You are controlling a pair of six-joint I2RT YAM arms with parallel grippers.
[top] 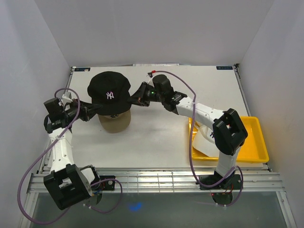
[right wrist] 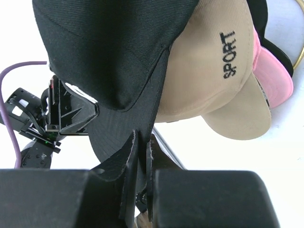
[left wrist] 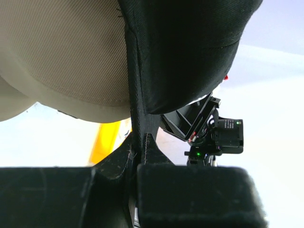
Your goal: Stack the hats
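The black cap (top: 109,90) with a white logo is at the back left part of the counter (top: 156,142), held from two sides. The left arm rises from its base, bends at the elbow and points its forearm to the back. Its left pincer (top: 93,111) is closed tightly on the left edge of the black cap, and the wrist view shows the dark fabric pinched between the fingers. The right arm reaches from its base far to the left across the counter. Its right pincer (top: 134,100) is clamped narrow on the right edge of the same cap. The black cap is over the tan cap (top: 114,123), whose brim points toward the near side. In the right wrist view the pink cap (right wrist: 278,76) shows under the tan one. The white cap (top: 207,135) lies in the yellow tray (top: 254,142) at the right, well apart from the others.
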